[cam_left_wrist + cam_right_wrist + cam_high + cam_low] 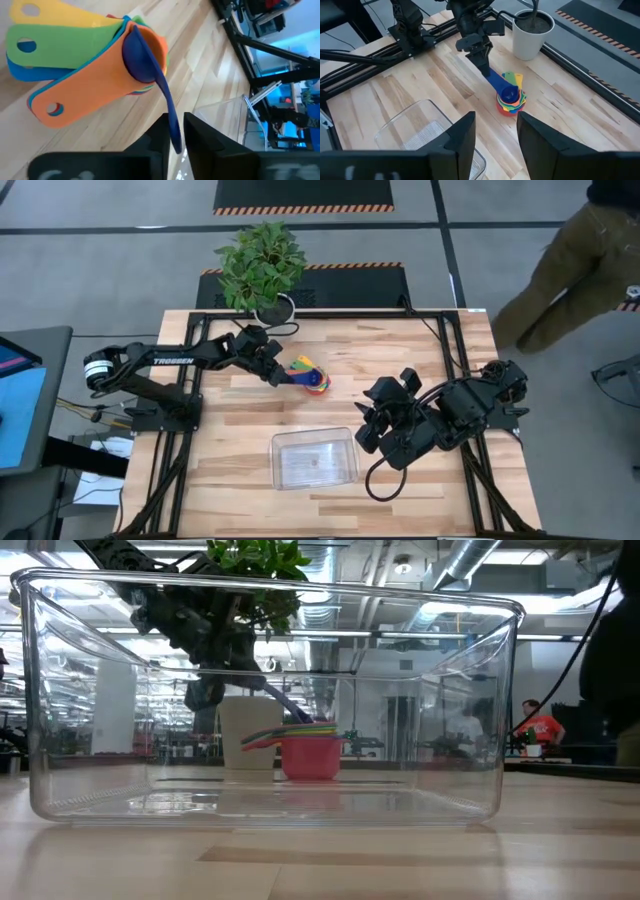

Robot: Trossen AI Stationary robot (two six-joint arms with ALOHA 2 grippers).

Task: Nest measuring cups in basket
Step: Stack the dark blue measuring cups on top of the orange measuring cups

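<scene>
The measuring cups stand nested in one stack (312, 377) on the wood table behind the basket (278, 462): a red cup at the bottom (312, 755), with orange (100, 85), green (60, 45), yellow (55, 12) and light blue (20, 72) handles fanned out. The small dark blue cup (140, 57) sits tilted in the top orange cup. My left gripper (175, 142) is shut on its handle. My right gripper (495, 145) hangs open above the table to the right of the basket, with nothing between its fingers. My left gripper pinches the dark blue cup's long handle near its free end (172, 125) between its two fingers. The fingers come slanting down from the table's left side, roughly along the handle. The bowl rests in the orange cup and the handle slants up out of the stack.
A white pot with a green plant (272, 310) stands at the table's far edge, just behind the stack. The clear basket (415, 125) lies near the front middle of the table. A person (570, 270) stands beyond the far right corner.
</scene>
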